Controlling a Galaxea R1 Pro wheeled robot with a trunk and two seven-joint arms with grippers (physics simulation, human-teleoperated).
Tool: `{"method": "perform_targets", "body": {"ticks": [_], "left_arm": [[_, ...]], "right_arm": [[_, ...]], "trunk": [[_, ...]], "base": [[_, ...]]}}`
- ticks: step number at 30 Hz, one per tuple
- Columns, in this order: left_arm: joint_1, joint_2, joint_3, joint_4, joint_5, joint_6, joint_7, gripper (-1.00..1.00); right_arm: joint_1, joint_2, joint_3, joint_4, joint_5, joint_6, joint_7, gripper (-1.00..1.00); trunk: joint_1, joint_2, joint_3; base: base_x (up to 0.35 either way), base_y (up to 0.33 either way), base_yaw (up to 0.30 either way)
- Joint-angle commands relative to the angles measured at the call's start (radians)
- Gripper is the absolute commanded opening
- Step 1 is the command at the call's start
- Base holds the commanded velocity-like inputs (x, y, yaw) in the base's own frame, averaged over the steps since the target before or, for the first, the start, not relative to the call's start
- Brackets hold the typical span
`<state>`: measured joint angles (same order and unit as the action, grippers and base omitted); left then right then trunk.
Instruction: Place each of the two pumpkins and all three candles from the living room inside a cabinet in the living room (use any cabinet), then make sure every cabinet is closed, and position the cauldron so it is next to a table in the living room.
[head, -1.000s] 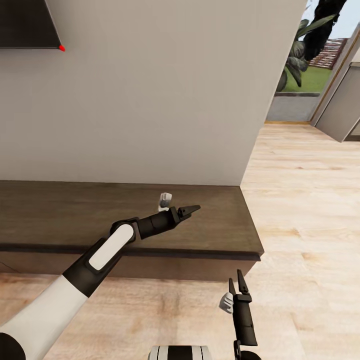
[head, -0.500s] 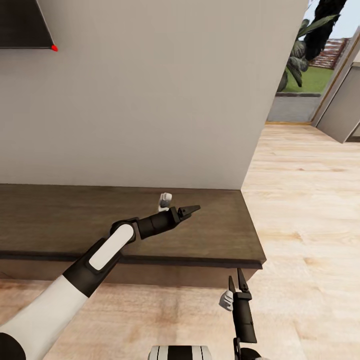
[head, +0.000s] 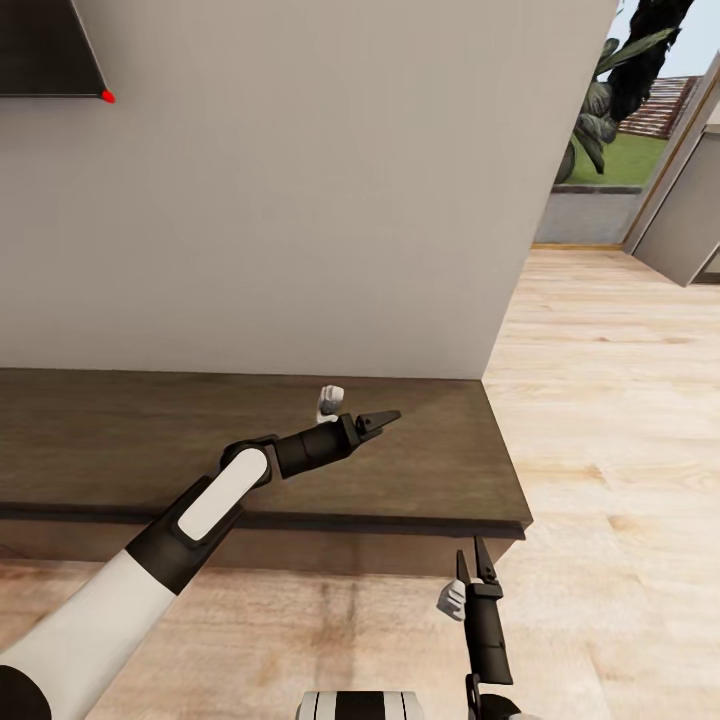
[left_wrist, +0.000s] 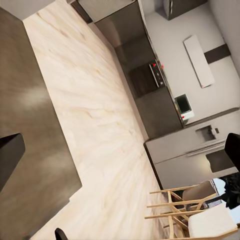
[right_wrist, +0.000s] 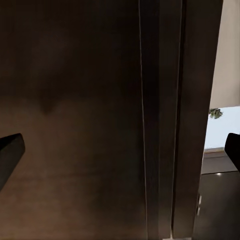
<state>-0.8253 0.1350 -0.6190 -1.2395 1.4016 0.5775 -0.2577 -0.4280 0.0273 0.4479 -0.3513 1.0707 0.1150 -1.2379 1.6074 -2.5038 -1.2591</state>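
Nearest to you, your right gripper (head: 473, 572) points up from the bottom edge of the head view, just in front of the cabinet's right front corner. Its two fingers stand slightly apart and hold nothing; in the right wrist view the fingertips (right_wrist: 10, 150) sit at the far edges of the picture with the dark wood front between them.

Beyond it, your left arm reaches out over the cabinet (head: 420, 480), the long low dark-brown console running along the wall. Your left gripper (head: 380, 418) hovers above its bare top near the right end. In the head view its fingers look drawn to a point, but the left wrist view shows the tips wide apart, so you cannot tell how far it is open; nothing is in it.

The cabinet fronts look closed from here.

Behind the cabinet rises a plain pale wall (head: 300, 200), with the corner of the TV (head: 50, 50) at upper left. To the right, light wood floor (head: 600, 400) runs to the glass patio doors (head: 600, 130).
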Motion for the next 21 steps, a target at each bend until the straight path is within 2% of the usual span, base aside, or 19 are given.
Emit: {"method": "perform_targets", "body": {"ticks": [1, 3, 5, 9, 12, 17, 21], "left_arm": [[0.0, 0.0, 0.0, 0.0, 0.0, 0.0, 0.0, 1.0], [0.0, 0.0, 0.0, 0.0, 0.0, 0.0, 0.0, 1.0], [0.011, -0.012, 0.0, -0.004, 0.0, -0.011, -0.003, 1.0], [0.026, -0.008, 0.001, -0.003, 0.0, -0.033, -0.003, 1.0], [0.032, -0.007, -0.001, -0.009, 0.0, -0.05, -0.002, 1.0], [0.034, -0.027, -0.003, -0.003, -0.001, -0.078, 0.001, 1.0], [0.034, -0.029, -0.004, -0.002, -0.001, -0.1, 0.002, 1.0]], "right_arm": [[0.0, 0.0, 0.0, 0.0, 0.0, 0.0, 0.0, 1.0], [0.0, 0.002, 0.0, 0.0, 0.0, 0.0, 0.0, 1.0], [-0.011, 0.0, 0.009, 0.001, 0.007, 0.0, -0.003, 1.0], [-0.021, -0.001, 0.011, 0.003, 0.008, 0.001, 0.0, 1.0], [-0.024, -0.001, 0.029, 0.003, 0.02, 0.001, -0.003, 1.0], [-0.025, -0.006, 0.057, 0.002, 0.023, 0.0, -0.006, 1.0], [-0.025, -0.006, 0.08, 0.002, 0.023, 0.0, -0.006, 1.0]], "trunk": [[0.0, 0.0, 0.0], [0.0, 0.0, 0.0], [0.0, 0.0, 0.0], [0.0, 0.0, 0.0], [0.0, 0.0, 0.0], [0.0, 0.0, 0.0], [0.0, 0.0, 0.0]], "base": [[0.0, 0.0, 0.0], [0.059, 0.0, 0.0], [0.0, 0.0, 0.0], [0.0, 0.0, 0.0], [0.0, 0.0, 0.0], [0.0, 0.0, 0.0], [0.0, 0.0, 0.0]]}}
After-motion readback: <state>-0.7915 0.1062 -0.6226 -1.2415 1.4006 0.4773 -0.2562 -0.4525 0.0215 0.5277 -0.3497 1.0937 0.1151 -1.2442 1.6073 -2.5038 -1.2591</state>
